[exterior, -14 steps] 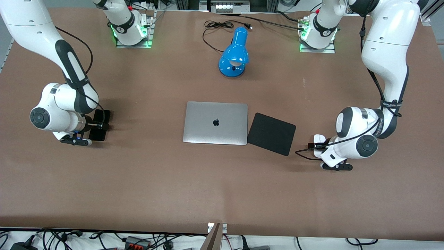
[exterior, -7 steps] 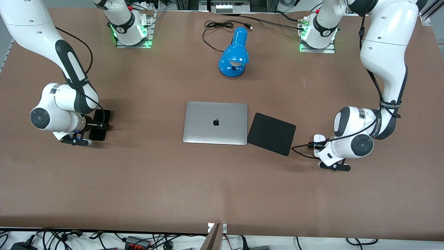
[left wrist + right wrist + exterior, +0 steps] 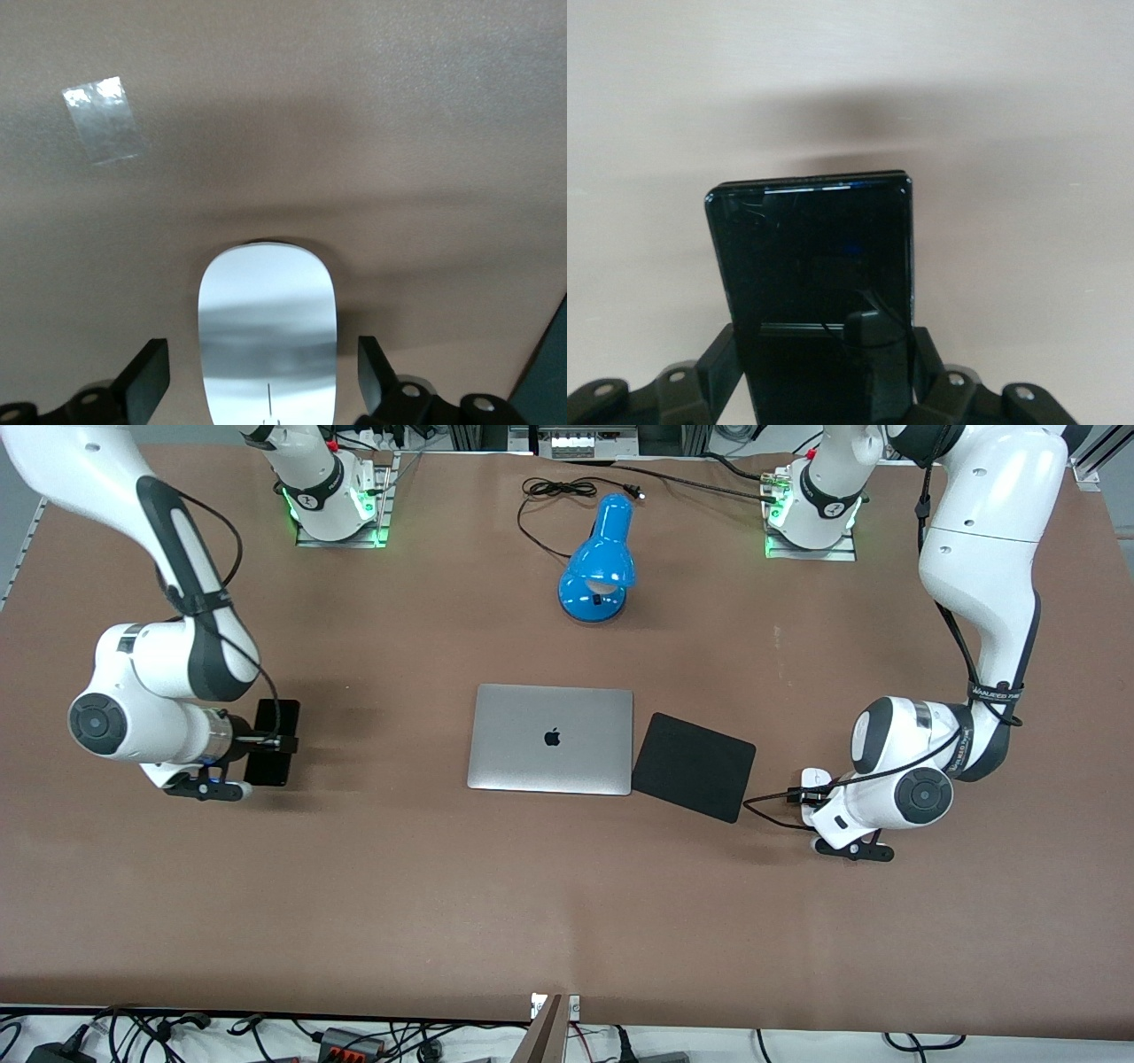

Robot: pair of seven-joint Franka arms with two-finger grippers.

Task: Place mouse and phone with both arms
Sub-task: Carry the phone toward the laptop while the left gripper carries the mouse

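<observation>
The black phone [image 3: 275,741] is clamped across its narrow sides by my right gripper [image 3: 264,742], a little above the table at the right arm's end. In the right wrist view the phone [image 3: 811,257] sticks out past the gripper [image 3: 824,372], with its shadow on the table below. The white mouse [image 3: 810,779] lies on the table at the left arm's end, beside the black pad. My left gripper [image 3: 811,797] is low over it. In the left wrist view the mouse [image 3: 266,328] lies between the open fingers [image 3: 149,390], with a gap on each side.
A closed silver laptop [image 3: 551,738] lies mid-table with a matte black square pad [image 3: 694,765] beside it. A blue desk lamp [image 3: 600,562] and its cable lie farther from the camera. A tape patch [image 3: 104,119] is on the table near the mouse.
My right arm has risen and shifted toward the laptop, carrying the phone with it. My left gripper has edged slightly toward the pad over the mouse and then held still.
</observation>
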